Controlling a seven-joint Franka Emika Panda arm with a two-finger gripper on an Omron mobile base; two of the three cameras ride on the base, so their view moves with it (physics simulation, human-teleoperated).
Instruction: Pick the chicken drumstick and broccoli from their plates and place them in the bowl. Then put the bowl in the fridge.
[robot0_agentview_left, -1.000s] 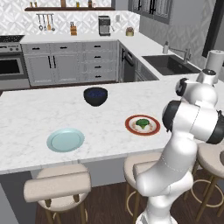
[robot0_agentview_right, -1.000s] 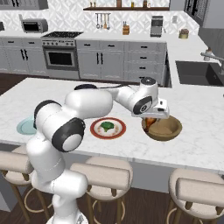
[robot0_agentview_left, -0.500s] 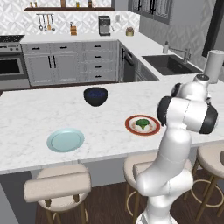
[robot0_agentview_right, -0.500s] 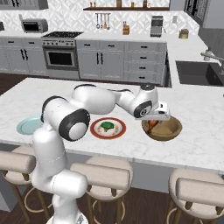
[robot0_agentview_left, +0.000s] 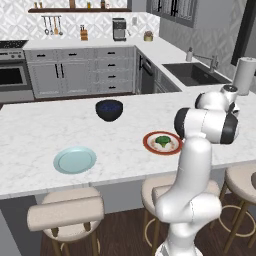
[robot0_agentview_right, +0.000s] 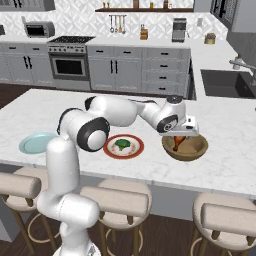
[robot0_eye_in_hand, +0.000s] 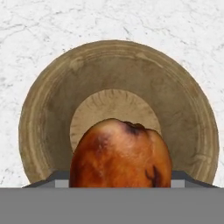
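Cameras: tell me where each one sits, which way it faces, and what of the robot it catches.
Left base view: behind the arm to its left, looking forward over the counter; the white arm rises at lower right.
Right base view: behind to its right; the arm reaches from lower left to the wooden bowl.
Hand view: on the hand, looking down into the bowl past the drumstick held in the gripper.
Both base views share the broccoli plate.

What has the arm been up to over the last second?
The arm's elbow swung round while the hand stayed over the wooden bowl, chicken drumstick still between its fingers. Nothing was let go. The broccoli on its red-rimmed plate, the blue-green plate and the dark bowl kept their places.
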